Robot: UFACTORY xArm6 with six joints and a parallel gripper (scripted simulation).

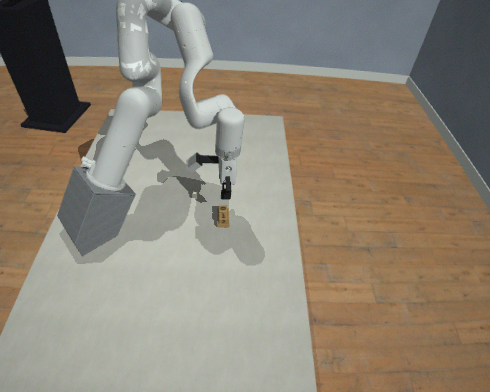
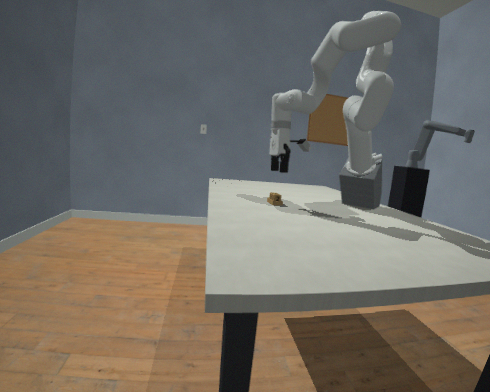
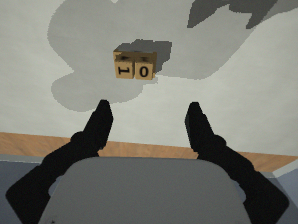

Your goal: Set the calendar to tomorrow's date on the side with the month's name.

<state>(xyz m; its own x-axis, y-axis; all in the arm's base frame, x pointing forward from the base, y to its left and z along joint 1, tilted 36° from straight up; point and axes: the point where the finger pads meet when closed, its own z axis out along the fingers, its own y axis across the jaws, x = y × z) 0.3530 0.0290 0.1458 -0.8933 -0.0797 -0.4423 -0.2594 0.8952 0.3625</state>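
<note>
The small wooden calendar (image 1: 223,216) (image 2: 275,199) stands on the table. In the wrist view its tray (image 3: 134,52) shows as a darker wooden edge beside two light cubes set side by side. One cube (image 3: 124,70) shows a 1 lying on its side; the other cube (image 3: 144,71) shows a 0. In the top view small dark digits show on the calendar, too small to read surely. The month's name cannot be read. My gripper (image 1: 226,193) (image 2: 279,165) (image 3: 149,110) is open and empty, pointing down well above the table, with the calendar ahead of its fingertips in the wrist view.
The pale table top (image 1: 159,310) (image 2: 294,260) bears the arm's grey base block (image 1: 96,215) (image 2: 360,191) on one side. The table's edge lies beyond the calendar, with wooden floor past it. Arm shadows fall around the calendar. A black pedestal (image 1: 39,65) (image 2: 409,190) stands off the table.
</note>
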